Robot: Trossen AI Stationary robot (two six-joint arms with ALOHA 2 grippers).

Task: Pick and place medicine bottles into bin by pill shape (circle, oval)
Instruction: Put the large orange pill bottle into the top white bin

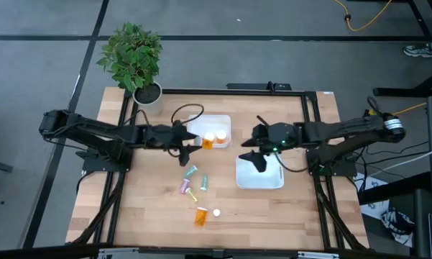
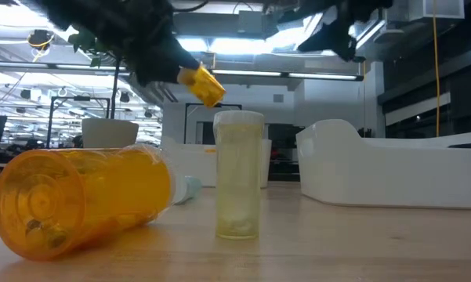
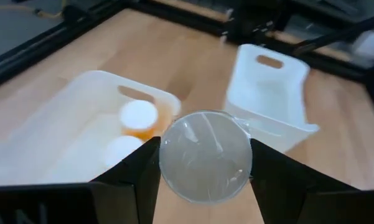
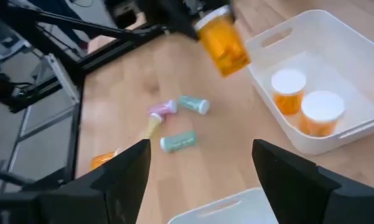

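orange is the colour of the little bottle (image 1: 208,144) that the left claw (image 1: 195,142) is pinching from above, right at the edge of the far white bin (image 1: 223,122). two more orange bottles with white caps (image 1: 216,134) are standing inside that bin. the right claw (image 1: 253,155) is hanging over the near white bin (image 1: 259,182) with its fingers spread wide and nothing between them. on the wooden table (image 1: 151,208) some small pastel bottles (image 1: 192,180) are lying close together, and another orange bottle (image 1: 200,216) is lying nearer the front with a white cap (image 1: 216,213) just beside it. a potted plant (image 1: 134,63) is sitting at the far left corner.

from the low camera, a big orange bottle (image 2: 82,200) is lying on its side up close, and a pale yellow bottle (image 2: 238,174) is standing upright beside it. the held bottle (image 2: 202,84) is hanging tilted up in the air.

from the left wrist, the held bottle's round whitish cap (image 3: 205,155) is sitting between the two dark fingers (image 3: 134,177), over the bin with the white caps (image 3: 139,115).

from the right wrist, the spread fingers (image 4: 124,171) are showing empty, the held bottle (image 4: 223,42) is hanging beside the bin with two bottles (image 4: 305,102), and pastel bottles (image 4: 177,121) are lying on the table.
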